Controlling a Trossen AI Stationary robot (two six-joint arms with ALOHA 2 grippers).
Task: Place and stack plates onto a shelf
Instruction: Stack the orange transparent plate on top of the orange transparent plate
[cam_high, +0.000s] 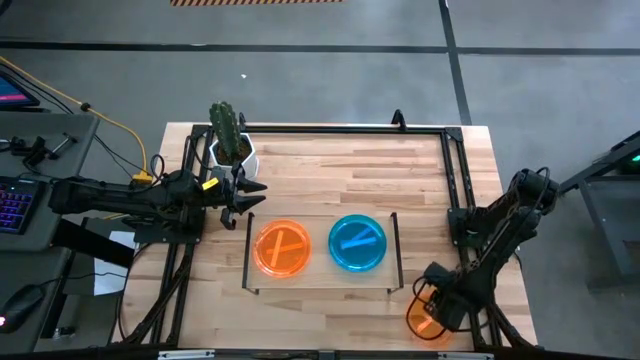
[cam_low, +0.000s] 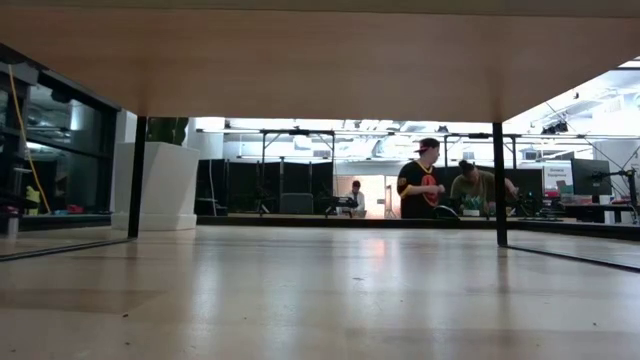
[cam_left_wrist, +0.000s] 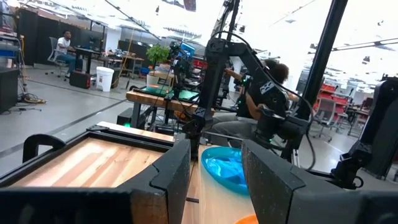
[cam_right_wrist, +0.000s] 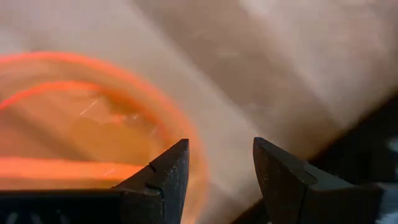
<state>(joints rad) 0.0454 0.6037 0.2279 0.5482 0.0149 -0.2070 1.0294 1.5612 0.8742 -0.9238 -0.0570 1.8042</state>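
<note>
Fingers of the right gripper parted over the rim of an orange plate at the worktop's near right corner, arm folded downward, left gripper fingers apart, arm stretched level beside the shelf, bearing an orange plate and a teal plate.

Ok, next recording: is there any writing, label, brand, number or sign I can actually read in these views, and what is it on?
No text can be read in any view.
Pale sign in the room beyond the table, low view: its marks are too small to read.
Orange plate, teal-blue plate, shelf and white cactus pot: no printing visible.
</note>
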